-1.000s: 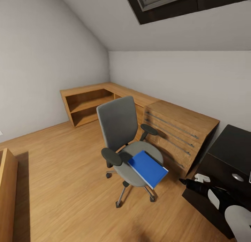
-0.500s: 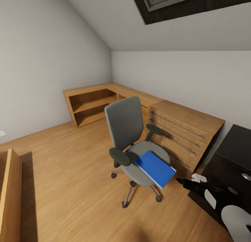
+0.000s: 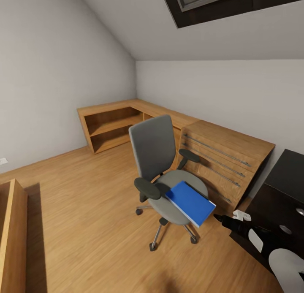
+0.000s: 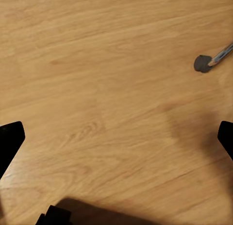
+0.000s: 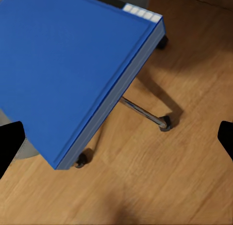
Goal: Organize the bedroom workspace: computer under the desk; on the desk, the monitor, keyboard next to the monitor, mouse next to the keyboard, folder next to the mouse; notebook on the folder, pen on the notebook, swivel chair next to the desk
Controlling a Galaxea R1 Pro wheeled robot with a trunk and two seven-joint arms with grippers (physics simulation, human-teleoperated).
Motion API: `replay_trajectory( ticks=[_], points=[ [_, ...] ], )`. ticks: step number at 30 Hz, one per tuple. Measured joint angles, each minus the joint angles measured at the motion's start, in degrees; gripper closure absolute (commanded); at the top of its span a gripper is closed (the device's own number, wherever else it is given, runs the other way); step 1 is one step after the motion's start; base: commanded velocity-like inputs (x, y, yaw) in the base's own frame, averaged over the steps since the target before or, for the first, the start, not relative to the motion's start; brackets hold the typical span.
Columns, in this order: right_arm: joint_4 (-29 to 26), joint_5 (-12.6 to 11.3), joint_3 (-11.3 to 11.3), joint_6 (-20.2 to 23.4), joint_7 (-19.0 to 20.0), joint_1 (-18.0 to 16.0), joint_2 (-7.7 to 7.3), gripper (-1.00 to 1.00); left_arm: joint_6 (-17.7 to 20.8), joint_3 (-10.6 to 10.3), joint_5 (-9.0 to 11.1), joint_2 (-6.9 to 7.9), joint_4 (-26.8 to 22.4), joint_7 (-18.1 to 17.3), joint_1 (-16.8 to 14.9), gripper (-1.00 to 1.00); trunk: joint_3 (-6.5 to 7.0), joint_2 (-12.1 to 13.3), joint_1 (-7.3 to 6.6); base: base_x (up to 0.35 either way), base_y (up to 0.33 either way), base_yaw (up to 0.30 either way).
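Folder [image 3: 190,202], flat and bright blue, lying on the seat of the grey swivel chair [image 3: 162,170], set at an angle with one corner jutting past the seat's front edge. Seen close from the right wrist, folder [image 5: 68,69] with a smooth cover and a thick pale-layered edge, overhanging the chrome base and castors above the wooden floor [image 5: 160,181]. Probably stiff and light to moderate in weight, the glossy cover likely slippery; the overhanging corner or long free edge looks the best place to take hold, pinching top and bottom faces together. Chair on castors, so liable to roll or turn if pushed.

Right pincer [image 5: 116,137] hanging just above and beside the folder, black fingertips at either margin of the wrist picture, spread wide, holding nothing. Left pincer [image 4: 116,137] likewise spread wide and empty, pointed at bare floor with one chair castor nearby.

Black tabletop [image 3: 291,170] of the desk at the right edge of the head view, just beyond the chair. Low wooden shelving [image 3: 112,126] along the far walls, its open compartments empty; beside the chair a wooden drawer unit [image 3: 223,162], drawers shut, contents hidden.
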Motion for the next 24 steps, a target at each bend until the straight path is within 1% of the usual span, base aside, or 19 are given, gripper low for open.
replay_trajectory(
  ticks=[7, 19, 22, 24],
  points=[
    [0.05, -3.31, 0.03, 0.01, 2.53, 0.00, -0.38, -1.00, 0.06, 0.00, 0.00, -0.07, 0.02, 0.04, 0.00, -1.00, -1.26, -2.81, 1.54, 0.000, 0.000, 0.000],
    [0.77, -4.66, 0.05, -0.11, 3.55, 0.00, -0.35, -1.00, 0.15, 0.00, 0.00, -0.10, 0.05, 0.08, 0.00, -1.00, -3.41, -7.62, 4.17, 0.000, 0.000, 0.000],
    [1.06, -5.86, 0.03, 0.01, 4.42, 0.00, -0.42, -1.00, 0.17, 0.00, 0.00, -0.11, 0.05, 0.08, 0.00, -1.00, -3.95, -8.83, 4.83, 0.000, 0.000, 0.000],
    [1.46, -7.42, 0.02, 0.06, 5.47, 0.01, -0.54, -1.00, 0.18, 0.00, 0.00, -0.11, 0.05, 0.08, 0.00, -1.00, -4.31, -9.63, 5.27, 0.000, 0.000, 0.000]
  ],
)
